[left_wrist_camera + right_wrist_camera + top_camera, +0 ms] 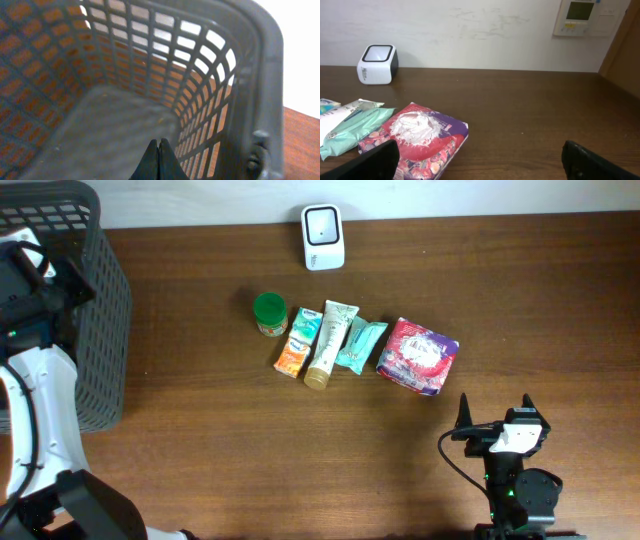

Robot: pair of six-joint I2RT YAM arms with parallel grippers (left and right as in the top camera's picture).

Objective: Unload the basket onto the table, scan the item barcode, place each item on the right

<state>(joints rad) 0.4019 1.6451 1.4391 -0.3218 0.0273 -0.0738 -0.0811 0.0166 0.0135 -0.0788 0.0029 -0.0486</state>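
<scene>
The items lie in a row mid-table: a green-lidded jar (pixel 269 313), an orange and green box (pixel 297 342), a cream tube (pixel 330 343), a teal packet (pixel 359 344) and a red and purple pack (pixel 418 355). A white barcode scanner (pixel 323 237) stands at the table's far edge. My right gripper (pixel 495 408) hovers open just in front of the pack (pixel 417 137), holding nothing. In the right wrist view the scanner (pixel 377 64) stands far left. My left gripper (pixel 158 145) is shut and empty, pointing down into the grey basket (pixel 260 75).
The grey mesh basket (pixel 95 330) fills the table's far left corner, and its floor shows nothing in it. A wall panel (pixel 582 15) hangs behind the table on the right. The left arm's white links (pixel 40 410) run along the left edge.
</scene>
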